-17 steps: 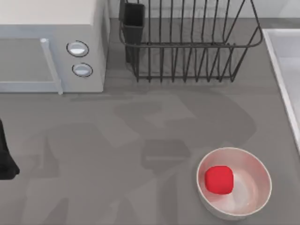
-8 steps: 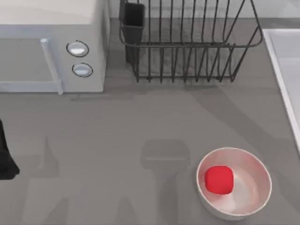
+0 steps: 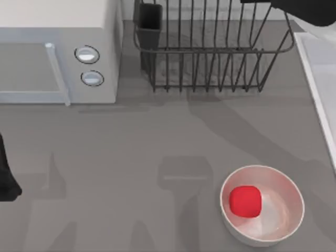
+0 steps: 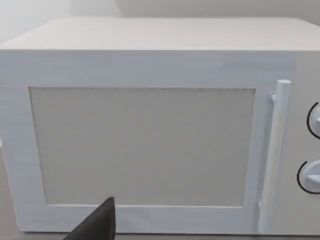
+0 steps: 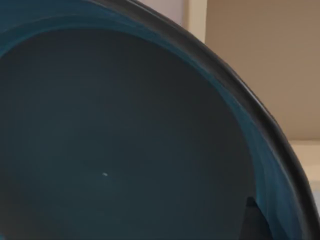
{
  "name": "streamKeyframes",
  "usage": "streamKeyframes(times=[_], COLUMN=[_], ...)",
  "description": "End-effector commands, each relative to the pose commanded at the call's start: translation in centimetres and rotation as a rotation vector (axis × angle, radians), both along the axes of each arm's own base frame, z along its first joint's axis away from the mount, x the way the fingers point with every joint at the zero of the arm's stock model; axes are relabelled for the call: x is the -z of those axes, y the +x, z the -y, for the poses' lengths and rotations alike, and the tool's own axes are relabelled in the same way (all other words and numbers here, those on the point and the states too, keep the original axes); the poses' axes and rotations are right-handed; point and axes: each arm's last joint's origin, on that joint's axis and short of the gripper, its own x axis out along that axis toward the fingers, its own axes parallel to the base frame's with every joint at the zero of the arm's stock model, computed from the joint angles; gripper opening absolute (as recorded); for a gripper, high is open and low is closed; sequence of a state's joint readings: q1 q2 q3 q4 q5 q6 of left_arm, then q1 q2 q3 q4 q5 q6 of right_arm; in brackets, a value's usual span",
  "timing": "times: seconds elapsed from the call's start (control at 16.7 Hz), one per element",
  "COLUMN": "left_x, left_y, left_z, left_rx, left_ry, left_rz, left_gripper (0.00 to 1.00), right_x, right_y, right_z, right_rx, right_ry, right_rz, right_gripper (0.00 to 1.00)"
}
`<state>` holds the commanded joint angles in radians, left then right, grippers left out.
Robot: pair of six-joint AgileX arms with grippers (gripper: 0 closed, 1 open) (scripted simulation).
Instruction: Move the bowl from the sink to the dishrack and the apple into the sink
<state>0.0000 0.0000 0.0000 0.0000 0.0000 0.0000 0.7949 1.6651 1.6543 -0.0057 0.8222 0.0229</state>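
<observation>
Right pincer: its wrist view shows the bowl (image 5: 125,140) pressed close against the lens, teal inside with a dark rim, so by my reading the bowl is carried; only the tip of one of the fingers shows, so their opening cannot be told. In the top view the right arm (image 3: 310,11) is a dark shape at the far right corner, over the dishrack (image 3: 210,50) edge beside the sink (image 3: 321,68). The rack lies leftward from the arm; that is the direction the drop turns on. Apple (image 3: 245,201) sits in the white bowl (image 3: 286,210) on the counter (image 3: 131,157). Left arm (image 3: 6,176) parked at the left edge, facing the microwave (image 4: 150,130).
</observation>
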Motion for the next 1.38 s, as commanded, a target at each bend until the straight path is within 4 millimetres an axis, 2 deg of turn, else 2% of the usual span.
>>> streamKeyframes(times=[0.18, 0.36, 0.48, 0.66, 0.9, 1.02, 1.14, 1.38], left_x=[0.0, 0.0, 0.0, 0.0, 0.0, 0.0, 0.0, 0.0], left_y=[0.0, 0.0, 0.0, 0.0, 0.0, 0.0, 0.0, 0.0], left_z=[0.0, 0.0, 0.0, 0.0, 0.0, 0.0, 0.0, 0.0], left_rx=[0.0, 0.0, 0.0, 0.0, 0.0, 0.0, 0.0, 0.0], left_ry=[0.0, 0.0, 0.0, 0.0, 0.0, 0.0, 0.0, 0.0], left_rz=[0.0, 0.0, 0.0, 0.0, 0.0, 0.0, 0.0, 0.0], left_gripper=[1.0, 1.0, 1.0, 1.0, 1.0, 1.0, 1.0, 1.0], right_x=[0.3, 2.4, 5.1, 10.0, 16.8, 19.1, 20.0, 20.0], right_y=[0.2, 1.8, 3.6, 6.4, 9.1, 9.8, 10.0, 10.0], right_z=[0.0, -0.7, -1.4, -1.8, -0.9, -0.2, 0.1, 0.1], right_rx=[0.0, 0.003, 0.003, 0.001, 0.0, 0.0, 0.0, 0.0], right_ry=[-0.004, -0.012, -0.011, 0.005, 0.013, 0.004, 0.0, 0.0], right_rz=[-0.006, -0.013, -0.013, 0.003, 0.014, 0.005, 0.0, 0.0], right_gripper=[0.0, 0.0, 0.0, 0.0, 0.0, 0.0, 0.0, 0.0])
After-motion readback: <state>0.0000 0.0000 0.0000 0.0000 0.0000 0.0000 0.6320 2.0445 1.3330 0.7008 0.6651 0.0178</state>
